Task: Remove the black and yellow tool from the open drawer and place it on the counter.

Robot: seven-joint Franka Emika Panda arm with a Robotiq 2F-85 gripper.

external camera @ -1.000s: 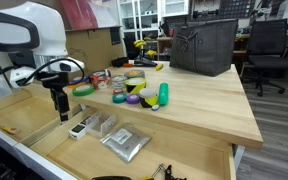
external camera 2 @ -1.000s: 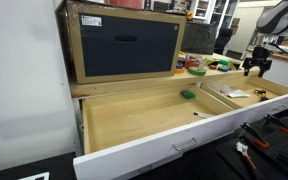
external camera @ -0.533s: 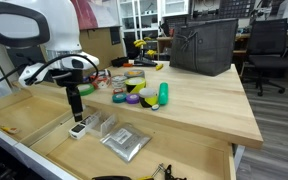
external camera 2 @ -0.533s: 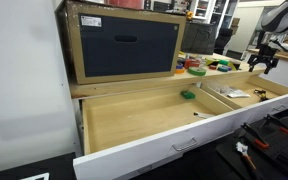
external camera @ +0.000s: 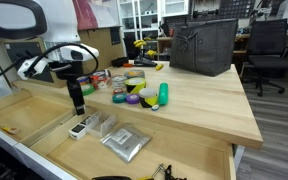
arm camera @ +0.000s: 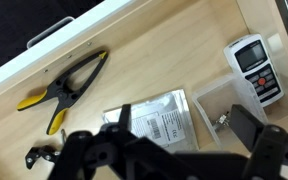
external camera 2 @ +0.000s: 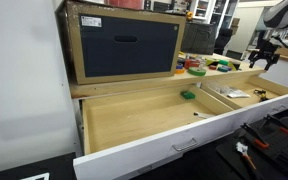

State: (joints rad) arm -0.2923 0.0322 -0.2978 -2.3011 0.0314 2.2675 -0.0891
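In an exterior view, my gripper (external camera: 77, 104) hangs over the open drawer (external camera: 56, 146). In an exterior view it shows small, above the counter edge. Wrist view: jaws apart, empty; the black and yellow tool (arm camera: 69, 88) lies on the drawer floor beside a bagged packet (arm camera: 154, 112).

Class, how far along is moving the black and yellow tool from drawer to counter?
Done: nothing yet beyond the drawer standing open. In hand: the open, empty hand hovers above the drawer. Left: the black and yellow tool lies in the drawer, ungrasped; it must be gripped, lifted and set on the counter.
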